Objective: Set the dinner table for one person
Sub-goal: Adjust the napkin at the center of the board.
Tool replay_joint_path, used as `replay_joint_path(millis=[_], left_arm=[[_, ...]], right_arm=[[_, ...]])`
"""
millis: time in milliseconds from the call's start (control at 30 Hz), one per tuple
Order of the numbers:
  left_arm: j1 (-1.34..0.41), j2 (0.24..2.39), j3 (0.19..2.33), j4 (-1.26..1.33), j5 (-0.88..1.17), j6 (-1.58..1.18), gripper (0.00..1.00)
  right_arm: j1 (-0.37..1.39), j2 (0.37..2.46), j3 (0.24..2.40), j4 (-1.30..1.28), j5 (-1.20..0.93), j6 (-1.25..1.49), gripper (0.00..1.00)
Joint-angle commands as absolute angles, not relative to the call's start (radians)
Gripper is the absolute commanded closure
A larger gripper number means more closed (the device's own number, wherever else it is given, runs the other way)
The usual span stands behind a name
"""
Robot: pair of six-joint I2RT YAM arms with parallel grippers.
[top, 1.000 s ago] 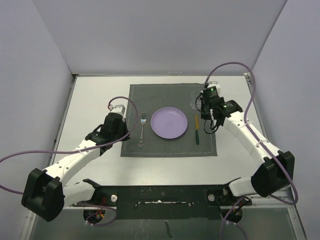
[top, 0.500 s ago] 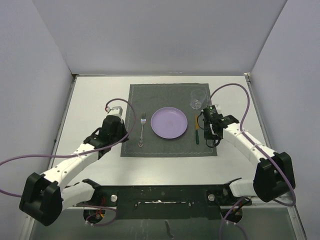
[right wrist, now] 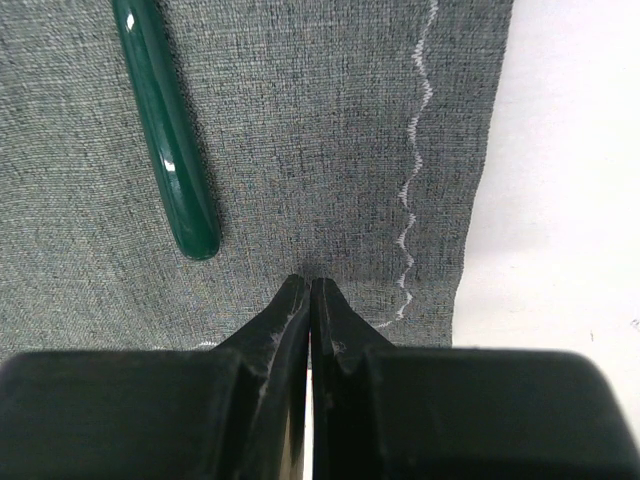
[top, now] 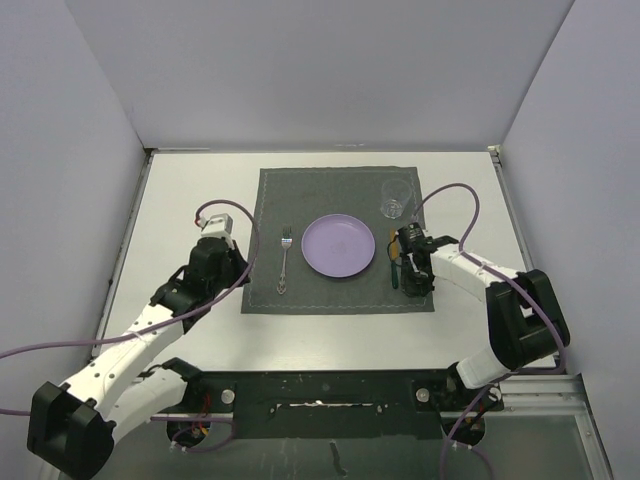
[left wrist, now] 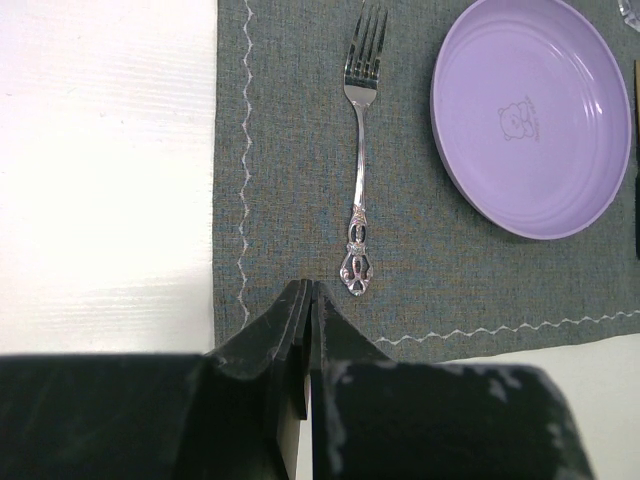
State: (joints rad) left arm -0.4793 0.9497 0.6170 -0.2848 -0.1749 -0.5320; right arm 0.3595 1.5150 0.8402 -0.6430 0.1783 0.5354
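The white dinner table [top: 190,190] bears a dark grey placemat [top: 300,200]. On the mat lie a purple plate [top: 339,246], a silver fork [top: 285,260] left of it and a green-handled knife [top: 394,262] right of it. A clear glass [top: 396,198] stands at the mat's far right. My left gripper [top: 228,268] is shut and empty by the mat's left edge; in the left wrist view its tips [left wrist: 308,290] sit just near-left of the fork's [left wrist: 360,160] handle end. My right gripper [top: 416,283] is shut and empty above the mat's near right corner, right of the knife handle [right wrist: 165,130].
White walls close the table at the back and both sides. The arms' black base rail [top: 320,385] runs along the near edge. Purple cables loop over both arms. Bare white tabletop [right wrist: 560,150] lies right of the mat, and more [left wrist: 100,150] lies left of it.
My right gripper has moved from beside the glass toward the near edge, to the mat's near right corner; the glass now stands free. My left arm has barely moved.
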Motion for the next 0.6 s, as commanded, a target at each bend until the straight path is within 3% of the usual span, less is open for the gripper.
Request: replay_joint_path(millis=[0, 567], left_arm=[[-0.473, 0.877, 0.649, -0.303, -0.202, -0.535, 1.00], [-0.471, 0.804, 0.721, -0.424, -0.233, -0.514, 1.00]], right_arm=[[0.354, 1.523, 0.852, -0.628, 0.180, 0.579, 1.00], [0.354, 1.541, 0.899, -0.746, 0.247, 0.623, 1.00]])
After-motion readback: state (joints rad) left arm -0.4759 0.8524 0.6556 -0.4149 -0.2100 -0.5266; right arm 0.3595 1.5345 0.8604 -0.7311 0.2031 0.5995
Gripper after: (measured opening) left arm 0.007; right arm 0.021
